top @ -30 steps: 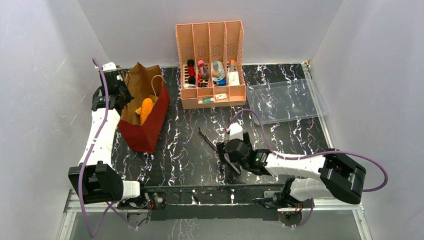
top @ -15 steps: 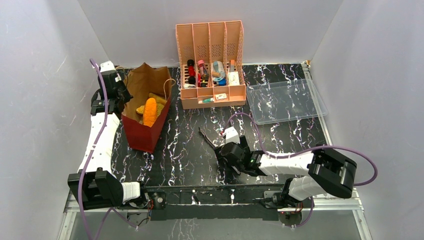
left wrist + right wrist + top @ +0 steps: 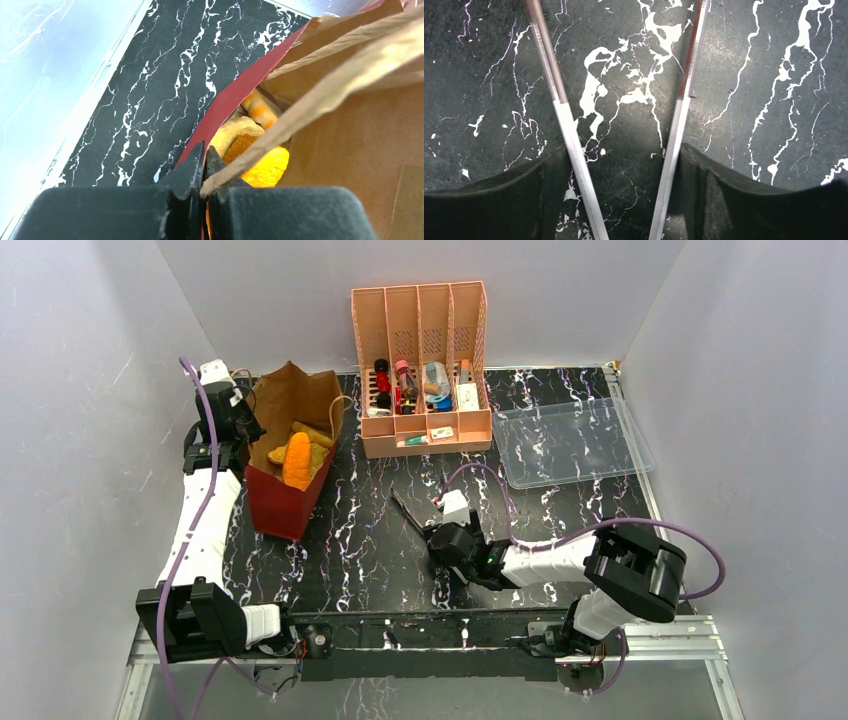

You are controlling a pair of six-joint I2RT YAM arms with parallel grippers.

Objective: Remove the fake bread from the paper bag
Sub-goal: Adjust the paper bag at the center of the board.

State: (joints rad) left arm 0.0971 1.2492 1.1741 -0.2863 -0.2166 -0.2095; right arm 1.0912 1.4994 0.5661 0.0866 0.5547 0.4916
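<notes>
Left gripper (image 3: 232, 418) is at the desk's (image 3: 380, 550) left edge, toward the far-left corner, right at the bag's (image 3: 280, 505) left rim. In the left wrist view the left gripper (image 3: 204, 155) is clenched, jaws nearly together, pinching the bag's (image 3: 350, 130) red-edged rim. A paper handle (image 3: 320, 90) runs across right at the fingertips; can't tell if it's in the pinch too.

Bag stands near the far-left corner, mouth open and tipped toward the desk's middle, brown upper part and red lower part. Bread (image 3: 296, 460) is inside the bag: an orange piece on top, yellow-brown pieces beside and under it. From the left wrist, bread (image 3: 260, 165) shows just past the fingers, below the rim. No bread lies on the desk.

Right gripper (image 3: 437, 537) is low over the desk, near the middle of the near edge, pointing toward the far-left. It grips tongs (image 3: 405, 510), a thin dark shape sticking out ahead of it. In the right wrist view the right gripper (image 3: 621, 155) has a finger on the outside of each arm of the tongs (image 3: 569, 130). The arms spread apart toward their tips, over bare marble.

Pink organizer (image 3: 420, 435) with small items sits at the middle of the far edge. Clear tray (image 3: 570, 445) is at the far-right corner.
</notes>
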